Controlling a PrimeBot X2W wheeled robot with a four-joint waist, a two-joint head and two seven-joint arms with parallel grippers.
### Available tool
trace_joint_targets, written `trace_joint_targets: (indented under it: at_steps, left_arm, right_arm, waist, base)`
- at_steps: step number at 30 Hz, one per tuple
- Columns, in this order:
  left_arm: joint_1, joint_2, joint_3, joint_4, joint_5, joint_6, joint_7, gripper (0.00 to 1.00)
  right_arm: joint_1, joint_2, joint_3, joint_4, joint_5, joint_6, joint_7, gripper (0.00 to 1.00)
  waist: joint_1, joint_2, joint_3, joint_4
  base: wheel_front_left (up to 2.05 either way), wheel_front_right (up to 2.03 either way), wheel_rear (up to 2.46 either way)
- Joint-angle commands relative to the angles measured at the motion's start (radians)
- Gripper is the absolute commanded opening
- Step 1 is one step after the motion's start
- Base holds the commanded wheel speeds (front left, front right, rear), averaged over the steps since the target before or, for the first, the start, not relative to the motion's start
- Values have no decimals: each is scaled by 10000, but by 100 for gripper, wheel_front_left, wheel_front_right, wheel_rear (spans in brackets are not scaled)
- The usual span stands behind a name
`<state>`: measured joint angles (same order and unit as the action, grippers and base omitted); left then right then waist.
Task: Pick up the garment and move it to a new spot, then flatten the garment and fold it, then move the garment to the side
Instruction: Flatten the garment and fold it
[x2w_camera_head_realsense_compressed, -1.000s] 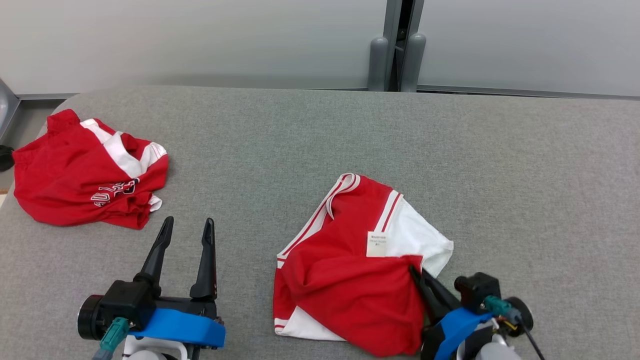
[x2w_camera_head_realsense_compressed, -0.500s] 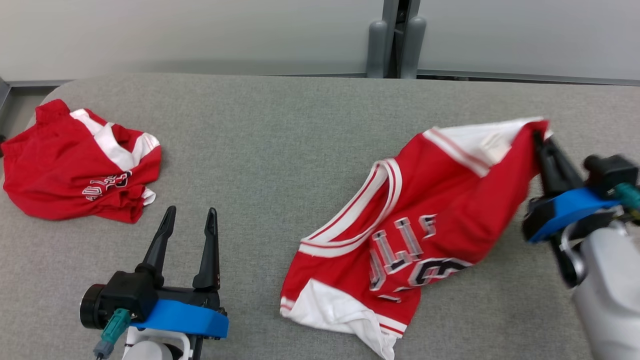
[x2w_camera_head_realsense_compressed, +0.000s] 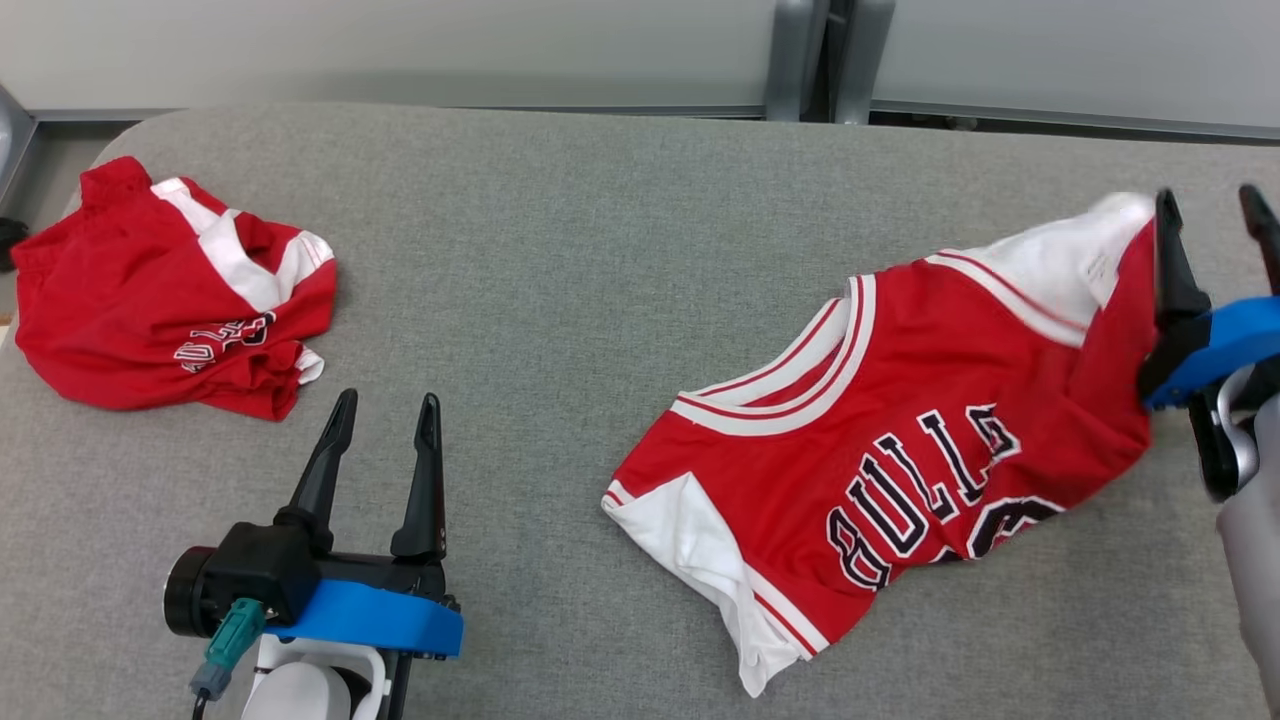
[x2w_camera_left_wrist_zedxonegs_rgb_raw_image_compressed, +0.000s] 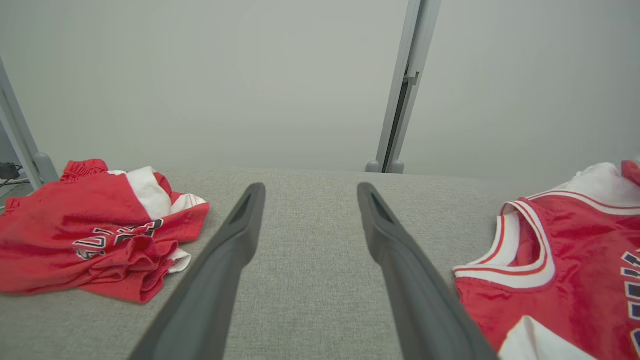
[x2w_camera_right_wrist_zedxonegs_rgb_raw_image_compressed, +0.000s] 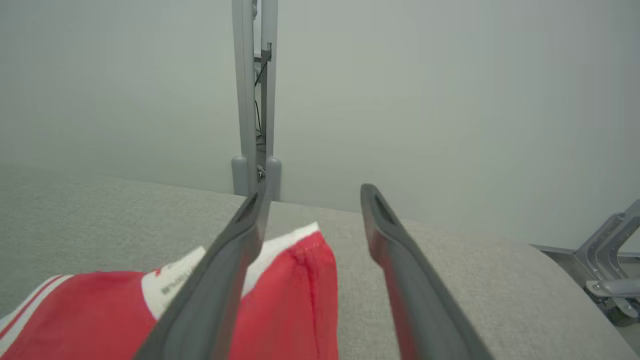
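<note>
Head view: we saw the jersey (x2w_camera_head_realsense_compressed: 900, 440) lying rumpled on the right half of the table (x2w_camera_head_realsense_compressed: 560, 250), its top corner beside the right gripper (x2w_camera_head_realsense_compressed: 1207, 205), whose fingers stood apart, gripping nothing. Left gripper (x2w_camera_head_realsense_compressed: 388, 400) was likewise spread and empty, well apart from the jersey. Risk: cloth resting against one right finger could snag on withdrawal and drag the jersey; folding it unflattened would set creases.

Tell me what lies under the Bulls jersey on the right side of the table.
The jersey lies on the grey table, which shows around it. Its white lining peeks out at two corners. Anything beneath the red fabric is hidden.
</note>
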<state>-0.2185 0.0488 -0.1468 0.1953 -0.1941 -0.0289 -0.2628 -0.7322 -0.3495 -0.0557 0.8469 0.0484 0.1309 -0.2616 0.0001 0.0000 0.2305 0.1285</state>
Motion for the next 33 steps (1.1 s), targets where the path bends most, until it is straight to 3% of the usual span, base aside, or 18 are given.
trace_joint_targets:
  at_steps: [1, 9, 15, 24, 33]
  left_arm:
    - [-16, 32, 19, 8, -6, 10, -32, 100]
    - [173, 35, 179, 71, 165, -58, -30, 100]
    - [376, 33, 294, 118, 291, -144, -30, 100]
    - [726, 33, 400, 195, 354, -218, -30, 100]
    - [858, 32, 374, 269, 372, -268, -30, 100]
  right_arm:
    - [-55, 72, -53, -229, -98, -3, -33, 100]
    - [2022, 1124, -221, -3881, -579, -3, -24, 100]
    - [3992, 1927, 80, -5765, -415, -3, -25, 100]
    - [6288, 2792, 217, -6793, -189, -3, -28, 100]
    - [6693, 2977, 303, -6800, -191, -3, -29, 100]
  waist:
    - [-1, 0, -55, -64]
    - [-1, 0, -532, -468]
    - [-1, 0, -887, -726]
    - [-1, 0, -1439, -968]
    - [-1, 0, -1611, -1142]
  base:
    - [0, 0, 0]
    - [0, 0, 0]
    - [0, 0, 0]
    - [0, 0, 0]
    - [0, 0, 0]
